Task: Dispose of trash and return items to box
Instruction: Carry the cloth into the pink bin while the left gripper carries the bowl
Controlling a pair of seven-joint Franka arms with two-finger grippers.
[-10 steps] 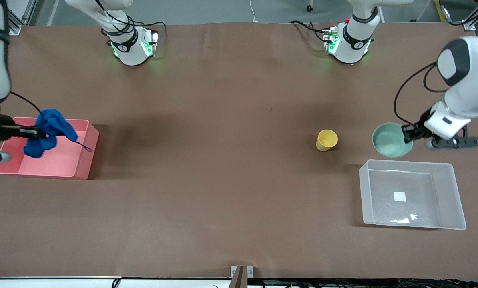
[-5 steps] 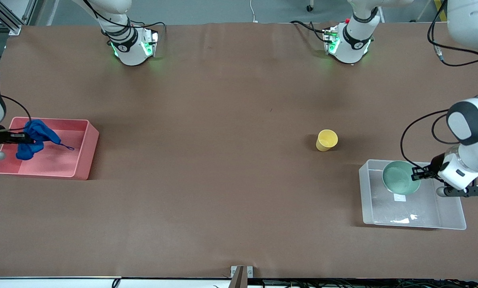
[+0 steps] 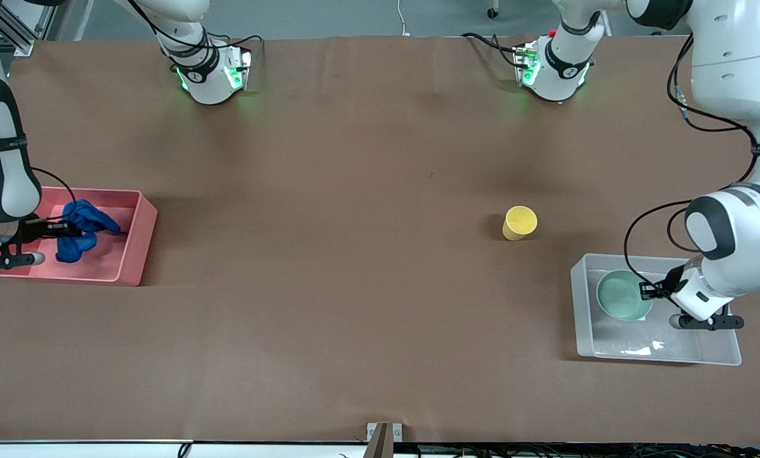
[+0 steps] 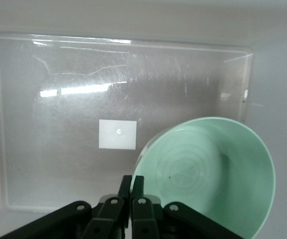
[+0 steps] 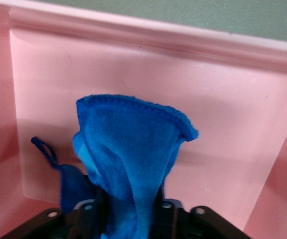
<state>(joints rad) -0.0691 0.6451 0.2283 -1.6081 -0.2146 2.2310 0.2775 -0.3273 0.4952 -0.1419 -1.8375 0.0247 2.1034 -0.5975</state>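
- Rag (image 3: 82,229): soft, wrinkled blue cloth, light and limp, probably drapes whichever way it is taken. It hangs bunched from the right gripper (image 3: 62,229), low inside the pink bin (image 3: 139,236) at the right arm's end of the table. A thin loop trails toward the bin floor.
- Right gripper: fingers opening to release the rag (the wrist view shows cloth still between them). The forearm reaches down into the bin from above.
- Bowl (image 3: 622,296): pale green, rigid, smooth plastic, likely light and a bit slippery. A rim pinch suits it, since the wall is thin.
- Left gripper (image 3: 648,291): fingers closed on the bowl's rim, one inside and one outside, holding it tilted low in the clear box (image 3: 724,353). Whether the bowl touches the box floor cannot be told.
- Cup (image 3: 519,222): yellow, upright on the table (image 3: 354,254), near the box but outside it, untouched. Stiff and light; rim or side grasp should work.
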